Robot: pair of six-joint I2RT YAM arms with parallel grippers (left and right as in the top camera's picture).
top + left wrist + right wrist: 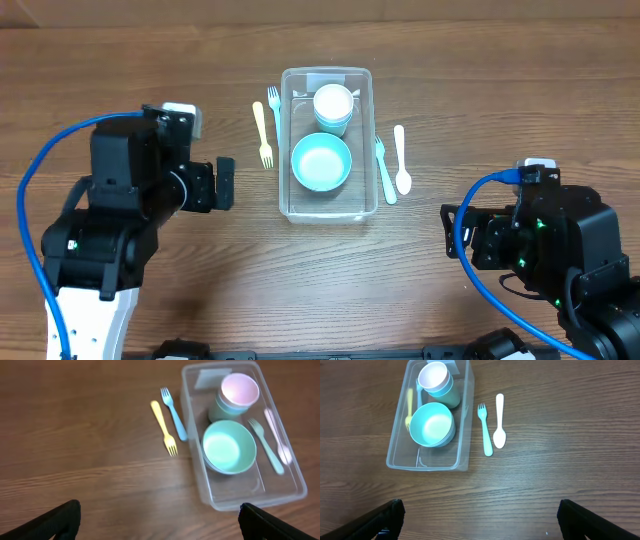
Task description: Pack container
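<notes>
Two hands, both empty and clear of everything. Left hand (pixel 224 183) hangs well above the counter (pixel 120 60), left of the container, jaws spread wide: in its wrist view the fingers (pixel 60 520) show only at the two bottom corners, with bare wood between them. Open counter runs from that hand to the yellow fork (pixel 264 135), which lies lengthwise with its tines toward the robot. Just beside it is the blue fork (pixel 274 108), tines pointing away, lying right along the container's left wall; I can't tell if it touches. The container (pixel 326 207) is at counter centre, long axis pointing away from the robot. It's a clear rectangular bin with rounded corners and a raised rim, and the whitish label patch (pixel 212 377) is at its far end. Inside, a white cup nested in a light-blue cup (pixel 333 105) stands in the far half, and a light-blue bowl (pixel 321 162) sits mouth up in the middle, close to the cup. The strip of floor at the near end is bare. Off the right wall lies a teal fork (pixel 383 170), tines away, just beside the bin. A white spoon (pixel 401 160) lies parallel a little further right, bowl end toward the robot and apart from the fork. Bare wood runs from the spoon to the right hand (pixel 448 230), which is nearer the robot than the bin. It is equally wide open, fingers (pixel 380 520) at the frame's bottom corners, holding and touching nothing.
</notes>
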